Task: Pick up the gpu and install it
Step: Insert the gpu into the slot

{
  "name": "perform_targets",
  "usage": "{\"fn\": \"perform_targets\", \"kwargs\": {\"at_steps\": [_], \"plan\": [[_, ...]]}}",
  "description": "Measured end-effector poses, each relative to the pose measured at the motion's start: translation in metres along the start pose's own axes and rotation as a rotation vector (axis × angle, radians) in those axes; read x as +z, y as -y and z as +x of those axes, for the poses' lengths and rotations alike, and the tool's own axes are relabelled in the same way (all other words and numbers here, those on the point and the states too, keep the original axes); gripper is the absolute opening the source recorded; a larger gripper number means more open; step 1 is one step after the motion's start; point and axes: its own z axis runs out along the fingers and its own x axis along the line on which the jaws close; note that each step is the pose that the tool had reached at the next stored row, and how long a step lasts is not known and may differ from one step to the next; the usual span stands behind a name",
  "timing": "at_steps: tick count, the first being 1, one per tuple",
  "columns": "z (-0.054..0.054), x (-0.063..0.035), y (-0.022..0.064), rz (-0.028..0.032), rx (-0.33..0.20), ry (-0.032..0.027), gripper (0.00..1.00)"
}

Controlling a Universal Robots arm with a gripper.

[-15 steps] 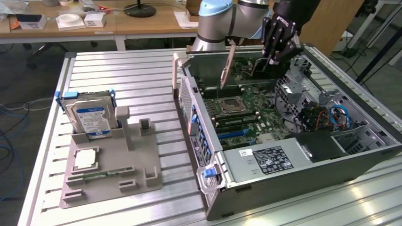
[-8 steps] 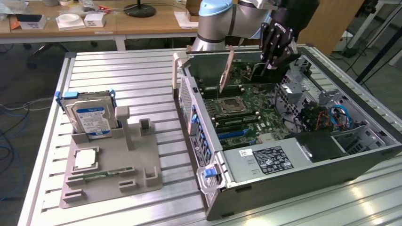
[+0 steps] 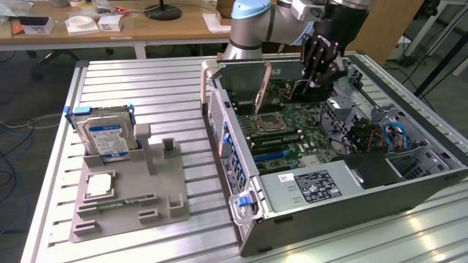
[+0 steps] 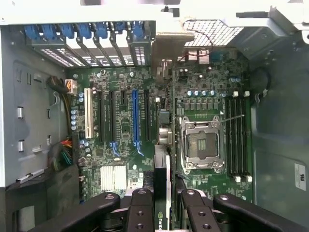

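Open-topped case (image 3: 235, 164): room is lying free above the motherboard (image 4: 120, 121). Obstacles: the gpu (image 4: 161, 193) is standing edge-up between the hand (image 4: 166, 205)'s fingers (image 4: 140, 212); blue cables (image 3: 395, 134) are crowding the exterior view's right; walls are hemming every side. Bare bench (image 3: 146, 82) is lying open beside the grey holder (image 3: 131, 186).

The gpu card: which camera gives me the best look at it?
The exterior view: the gpu stands upright in the open case, held by the gripper. The wrist view shows it edge-on, a thin strip between the fingers.

The gpu (image 4: 161, 181), apparently edge-on in the gripper (image 4: 167, 200), runs off the wrist view's edge.
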Motion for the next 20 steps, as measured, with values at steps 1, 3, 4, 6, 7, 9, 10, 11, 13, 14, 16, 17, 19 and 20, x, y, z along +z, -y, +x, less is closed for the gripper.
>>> {"fn": "perform_targets", "kwargs": {"at_steps": [1, 3, 4, 6, 7, 9, 10, 11, 13, 14, 16, 17, 19, 20], "plan": [[0.001, 0.0012, 0.0001, 0.0, -0.003, -0.0003, 0.27], [0.003, 0.0035, 0.0004, -0.0001, -0.009, -0.0009, 0.27], [0.004, 0.0047, 0.0005, -0.0002, -0.011, -0.0011, 0.27], [0.006, 0.0071, 0.0007, 0.0001, -0.013, -0.001, 0.27], [0.006, 0.0079, 0.0008, 0.001, -0.015, -0.001, 0.27], [0.007, 0.0092, 0.001, 0.004, -0.021, -0.002, 0.27], [0.007, 0.01, 0.0011, 0.006, -0.024, -0.0022, 0.27], [0.008, 0.0107, 0.0012, 0.0079, -0.027, -0.0026, 0.27], [0.009, 0.0127, 0.0007, 0.0099, -0.029, -0.0029, 0.27], [0.01, 0.014, 0.0002, 0.0106, -0.029, -0.0029, 0.27], [0.012, 0.0167, -0.0008, 0.012, -0.029, -0.0027, 0.27], [0.014, 0.0182, -0.0013, 0.0127, -0.03, -0.0026, 0.27], [0.016, 0.0207, -0.0023, 0.014, -0.029, -0.0026, 0.27], [0.017, 0.0221, -0.0028, 0.0147, -0.03, -0.0026, 0.27]]}}
